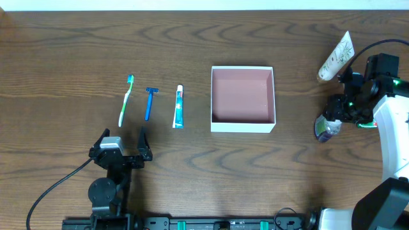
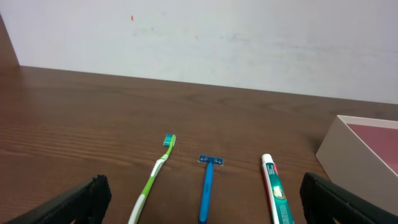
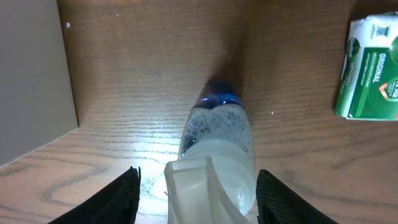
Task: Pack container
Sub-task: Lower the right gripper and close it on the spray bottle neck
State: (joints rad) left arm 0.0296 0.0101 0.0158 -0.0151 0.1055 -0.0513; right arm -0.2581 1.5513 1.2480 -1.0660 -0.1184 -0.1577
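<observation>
We start with the wooden table (image 1: 64,45). The container (image 1: 243,126) sits on it slightly right of centre. It is open-topped, with its pink floor bare and nothing packed yet.

The right gripper (image 1: 332,121) is well to the right of the box. Its jaws are spread around a small clear bottle (image 3: 217,134) with a white cap and a blue far end. In the right wrist view, bare wood shows between the bottle and one finger (image 3: 127,193), while the other finger sits almost against the bottle, so we judge that it has no grip yet. The bottle stands upright.

The left gripper (image 1: 123,134) hangs wide open and empty just short of the row of toiletries.

A white tube (image 1: 335,56) lies just behind the right arm, and a green packet (image 3: 367,68) is near the bottle. Left of the box, a toothpaste tube (image 1: 178,107), a toothbrush (image 1: 126,100) and a blue razor (image 1: 150,102) lie side by side, apart from one another.

We see three risks:
- **Off-centre grip:** the bottle sits off-centre between the fingers, so the nearer finger would touch first and could shove or tip it.
- **Slip:** the smooth, rounded wall could slip out of a light squeeze.
- **Low carry:** a low carry could catch the thin cardboard wall and push the box along.
</observation>
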